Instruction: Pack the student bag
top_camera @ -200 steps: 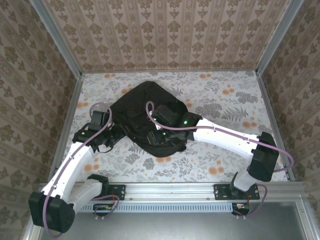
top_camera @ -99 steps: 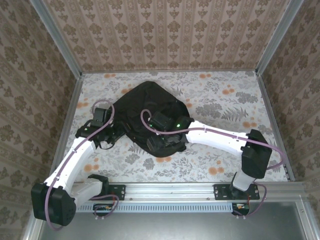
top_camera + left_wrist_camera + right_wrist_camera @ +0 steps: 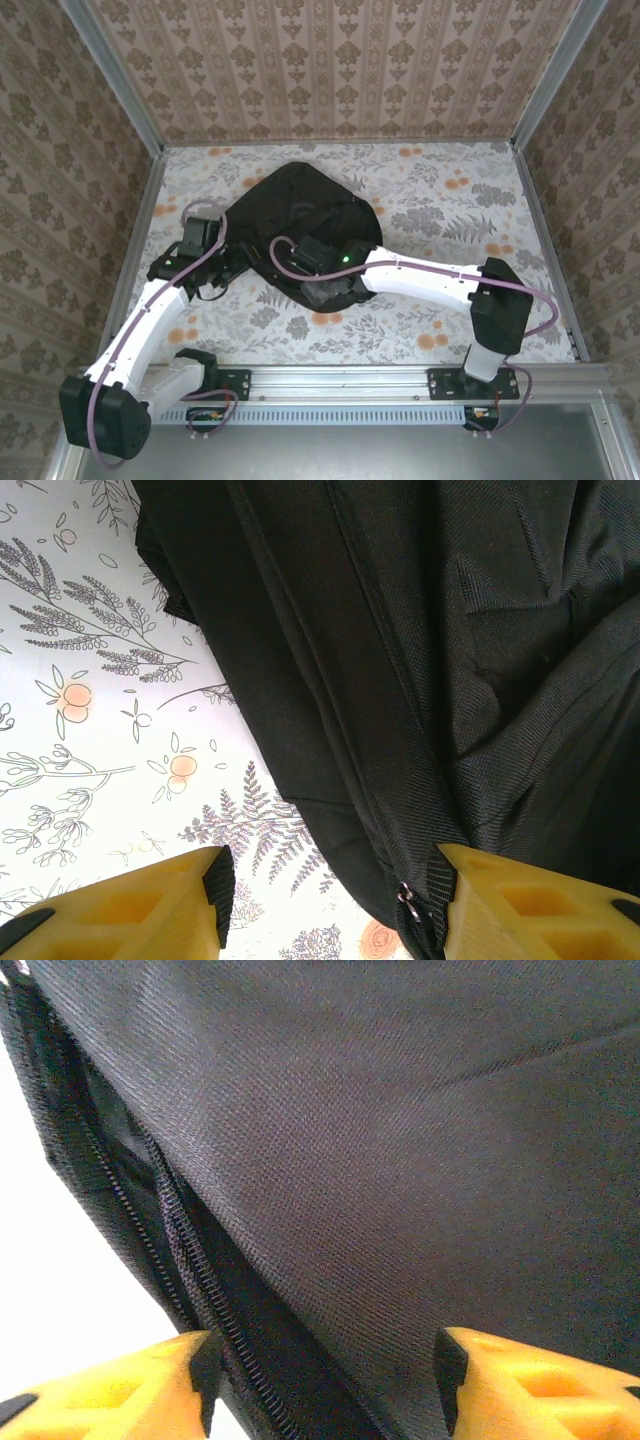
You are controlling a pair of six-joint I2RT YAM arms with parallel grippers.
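The student bag [image 3: 300,205] is a big black fabric backpack lying flat in the middle of the floral table. My left gripper [image 3: 226,268] sits at the bag's left edge. In the left wrist view it is open [image 3: 330,910], its yellow fingers [image 3: 150,910] spread, with the bag's lower corner [image 3: 400,680] and a small zipper pull [image 3: 405,900] against the right finger. My right gripper [image 3: 318,287] is low over the bag's near edge. It is open [image 3: 320,1380], with black fabric [image 3: 400,1140] and an open zipper line [image 3: 190,1270] between its fingers.
The table [image 3: 440,210] has a floral cloth and is closed in by patterned walls with metal posts [image 3: 110,70] at the corners. Bare cloth lies to the right of the bag and along the near edge [image 3: 330,340].
My right gripper has turned and come down lower over the bag. My left gripper has shifted slightly away from me along the bag's left side.
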